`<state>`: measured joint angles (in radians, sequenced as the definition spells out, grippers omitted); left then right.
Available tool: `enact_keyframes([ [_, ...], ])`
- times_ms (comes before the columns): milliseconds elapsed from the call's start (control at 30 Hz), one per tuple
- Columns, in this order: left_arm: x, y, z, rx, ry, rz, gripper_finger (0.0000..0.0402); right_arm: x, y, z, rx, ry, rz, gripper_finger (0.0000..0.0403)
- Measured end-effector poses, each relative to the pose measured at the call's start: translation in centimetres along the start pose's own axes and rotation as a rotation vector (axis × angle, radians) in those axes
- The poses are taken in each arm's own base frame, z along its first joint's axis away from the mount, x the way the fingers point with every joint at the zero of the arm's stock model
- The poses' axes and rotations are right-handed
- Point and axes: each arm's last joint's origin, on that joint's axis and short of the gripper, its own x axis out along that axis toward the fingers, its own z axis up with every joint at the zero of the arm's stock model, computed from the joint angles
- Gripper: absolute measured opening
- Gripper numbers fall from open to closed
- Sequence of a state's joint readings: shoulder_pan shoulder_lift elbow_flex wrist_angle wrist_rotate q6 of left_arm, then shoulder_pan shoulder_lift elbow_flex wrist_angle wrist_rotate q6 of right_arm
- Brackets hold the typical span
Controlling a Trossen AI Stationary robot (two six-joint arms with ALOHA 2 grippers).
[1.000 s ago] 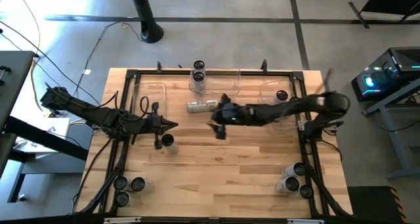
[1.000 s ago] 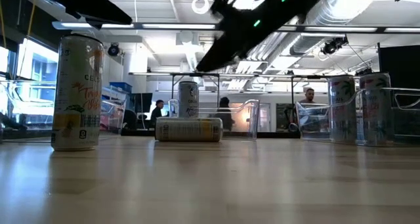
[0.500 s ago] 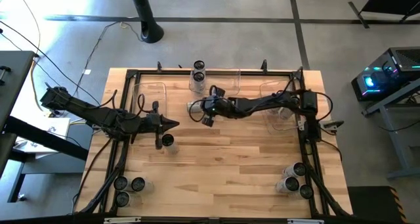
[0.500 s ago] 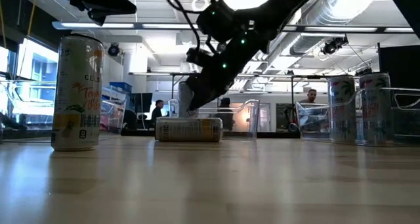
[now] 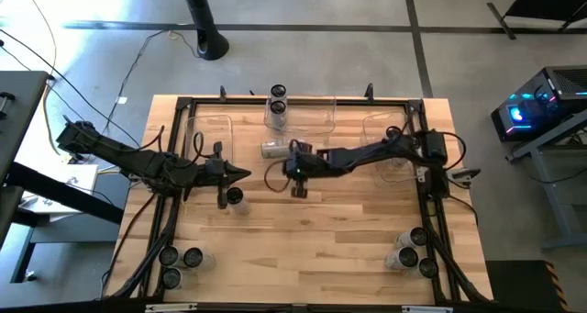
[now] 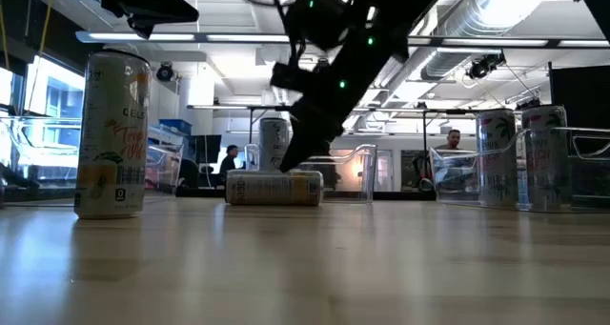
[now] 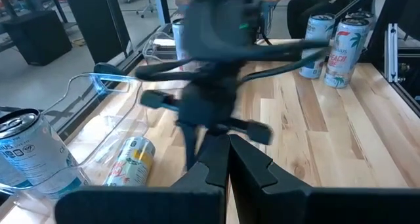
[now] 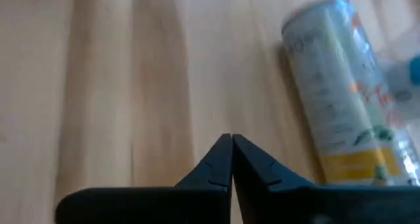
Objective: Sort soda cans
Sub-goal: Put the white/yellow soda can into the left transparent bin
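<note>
One soda can [image 5: 273,150] lies on its side near the far middle of the table; in the low view it is the can [image 6: 274,188]. My right gripper [image 8: 231,142] is shut and points steeply down at bare wood just beside this can [image 8: 344,96], on its near side [image 5: 281,162]. Another can [image 5: 234,196] stands upright by my left gripper [image 5: 243,174], which hovers shut above the table's left half with nothing in it. Two cans [image 5: 277,100] stand in the far middle bin and one [image 5: 394,132] in the right bin.
Three clear bins line the far edge: left [image 5: 209,131], middle [image 5: 316,111], right [image 5: 378,129]. Three cans [image 5: 179,262] stand at the near left corner and three [image 5: 415,253] at the near right. A black frame [image 5: 431,212] rims the table. People are in the room beyond.
My right gripper has gone down, tipping more steeply downward, and now stands right beside the lying can. The can has stayed where it was.
</note>
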<state>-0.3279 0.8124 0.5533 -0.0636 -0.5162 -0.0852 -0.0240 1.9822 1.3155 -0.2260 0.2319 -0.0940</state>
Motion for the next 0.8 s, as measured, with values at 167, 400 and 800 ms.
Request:
enact_keyframes([
  [167, 0.0, 0.0, 0.1, 0.005, -0.009, -0.001, 0.0000, -0.4, -0.7, 1.3, -0.030, -0.098, -0.223, 0.0000],
  [400, 0.1, -0.1, 0.0, 0.002, -0.001, -0.001, 0.0000, 2.5, -4.3, 0.0, 0.056, -0.076, -0.311, 0.0000],
  [800, 0.2, -0.1, 0.0, -0.009, 0.002, -0.001, 0.0000, 0.4, 1.9, 0.5, 0.020, -0.058, -0.102, 0.0000],
])
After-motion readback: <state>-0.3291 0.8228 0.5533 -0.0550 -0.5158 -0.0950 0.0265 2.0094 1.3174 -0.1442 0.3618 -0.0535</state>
